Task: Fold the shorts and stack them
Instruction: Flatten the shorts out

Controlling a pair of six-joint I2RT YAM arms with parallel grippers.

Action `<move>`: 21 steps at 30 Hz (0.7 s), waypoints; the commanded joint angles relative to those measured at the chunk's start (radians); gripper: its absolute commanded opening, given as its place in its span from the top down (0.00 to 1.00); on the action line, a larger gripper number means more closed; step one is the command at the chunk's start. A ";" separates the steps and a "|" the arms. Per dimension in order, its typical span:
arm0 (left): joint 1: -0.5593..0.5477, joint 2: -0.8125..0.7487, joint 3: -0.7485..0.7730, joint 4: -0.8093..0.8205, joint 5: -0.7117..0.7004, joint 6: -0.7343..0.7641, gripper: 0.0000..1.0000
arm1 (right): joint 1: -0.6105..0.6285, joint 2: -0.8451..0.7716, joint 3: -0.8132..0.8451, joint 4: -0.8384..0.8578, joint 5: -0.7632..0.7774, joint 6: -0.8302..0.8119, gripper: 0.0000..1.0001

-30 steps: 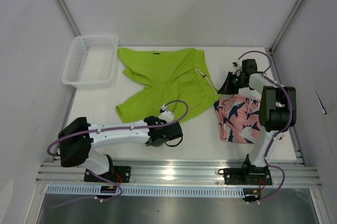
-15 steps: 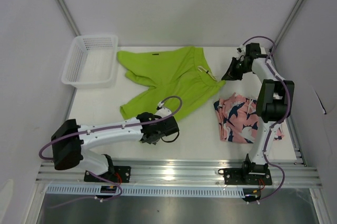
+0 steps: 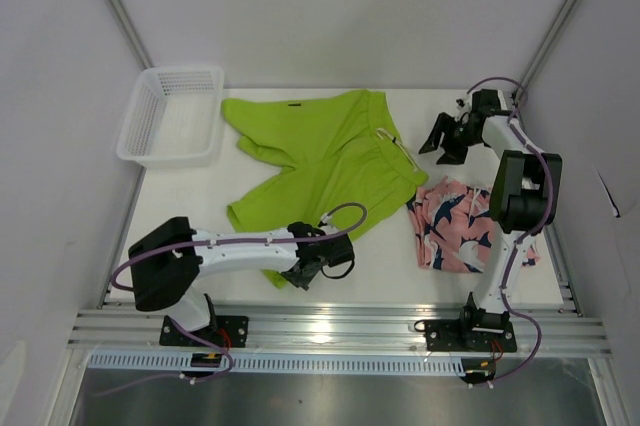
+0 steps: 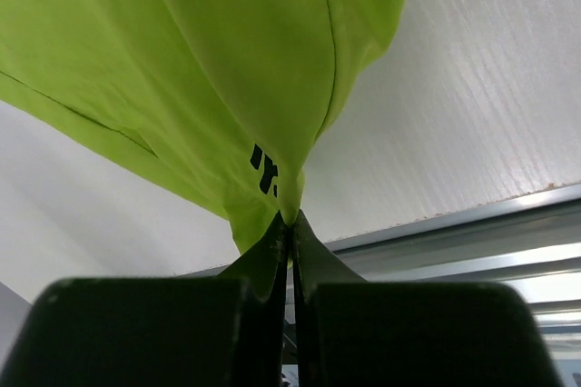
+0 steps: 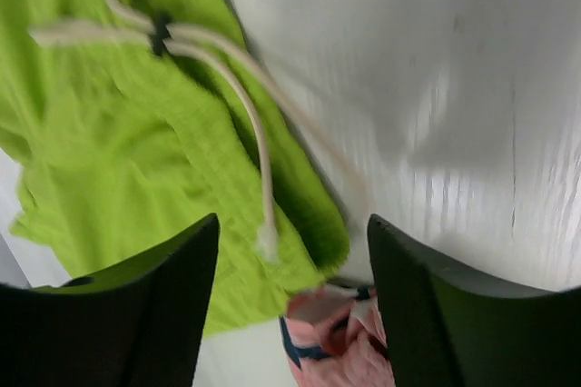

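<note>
The lime-green shorts (image 3: 315,151) lie spread flat across the middle of the table, white drawstring (image 5: 257,146) at their right edge. My left gripper (image 3: 298,272) sits near the front edge, shut on the hem of the near leg; the left wrist view shows that green cloth (image 4: 227,51) pinched between the closed fingers of the left gripper (image 4: 290,220). The coral-pink printed shorts (image 3: 455,226) rest folded at the right. My right gripper (image 3: 440,146) hovers open just right of the green waistband, holding nothing. In the right wrist view the right gripper (image 5: 292,223) frames the green waistband corner and pink shorts (image 5: 340,346).
A white mesh basket (image 3: 172,114) stands at the back left corner. Grey enclosure walls close in on both sides. The aluminium rail (image 3: 340,326) with both arm bases runs along the near edge.
My right gripper carried the green waistband corner back and right, then opened and let it go. The left gripper drew the leg hem toward the near edge, stretching the shorts out.
</note>
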 commanded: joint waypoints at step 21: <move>0.018 0.002 0.007 -0.011 -0.004 0.009 1.00 | 0.081 -0.010 -0.089 -0.033 -0.111 -0.174 0.31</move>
